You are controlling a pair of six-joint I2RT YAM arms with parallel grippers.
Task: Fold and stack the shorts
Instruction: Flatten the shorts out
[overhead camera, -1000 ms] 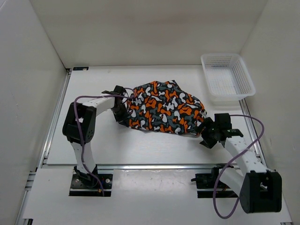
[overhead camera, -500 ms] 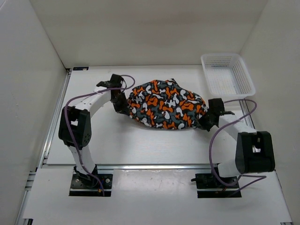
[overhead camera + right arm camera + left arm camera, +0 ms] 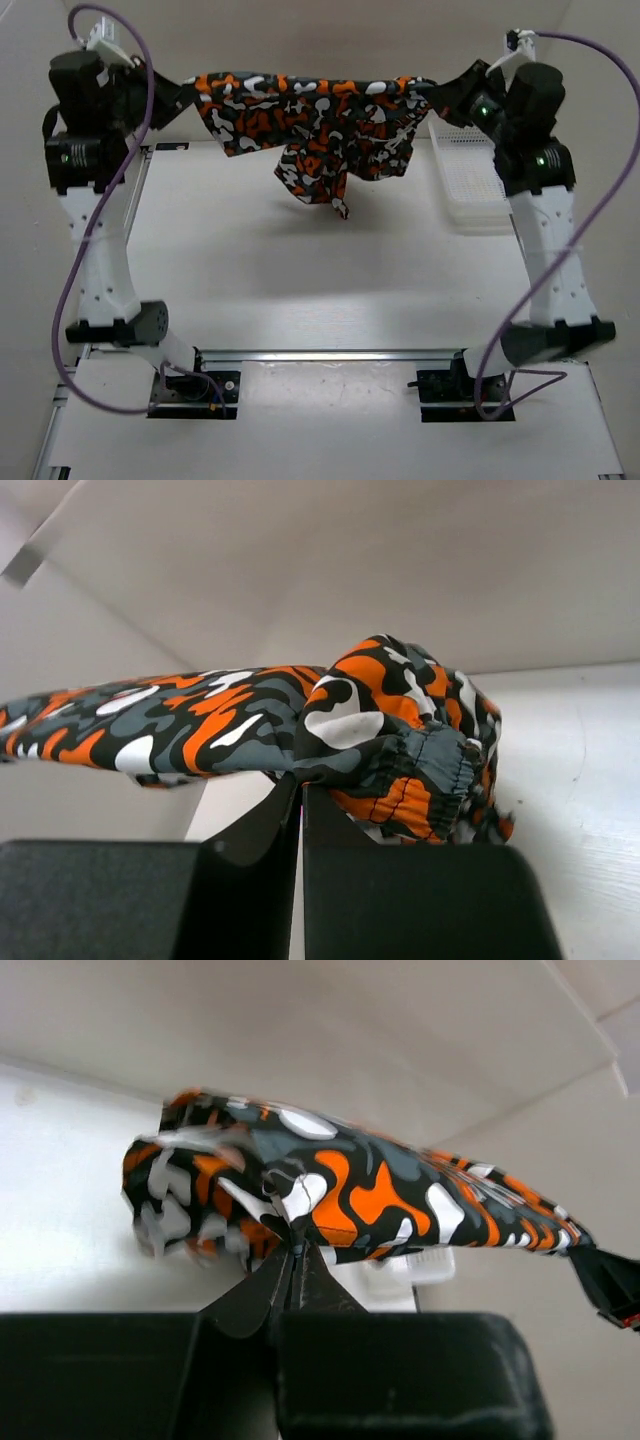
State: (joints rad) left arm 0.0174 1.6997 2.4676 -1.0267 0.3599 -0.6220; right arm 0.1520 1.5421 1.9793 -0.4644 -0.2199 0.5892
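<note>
Your left gripper (image 3: 297, 1252) has its jaws pressed together on a pinch of printed fabric, with no gap showing between the tips. Your right gripper (image 3: 300, 783) is clamped the same way, just beside a gathered elastic edge of the cloth.

Between those two pinches hang the shorts (image 3: 318, 115). They are held high in the air over the far half of the table (image 3: 300, 285), touching nothing but the jaws. The top edge is pulled nearly taut, so the long axis runs straight from one gripper to the other, parallel to the far edge of the table. From the left jaws the cloth runs toward the right side. From the right jaws it runs toward the left. Neither arm is nearer, as each holds one end.

Below the taut line the rest droops unevenly. The deepest flap hangs around the middle, a little toward the left, and ends in a point well above the surface.

The white mesh basket (image 3: 470, 195) sits in the far right corner, beside and partly behind your right arm, and the shorts are clear of it.

My judgement is that the garment is spread and ready to lay out, with no fold made. Bring both ends down together and level, keeping the axis parallel to the far edge. The drooping flap should touch first, so draw toward the near edge as you lower, or it will bunch underneath.
</note>
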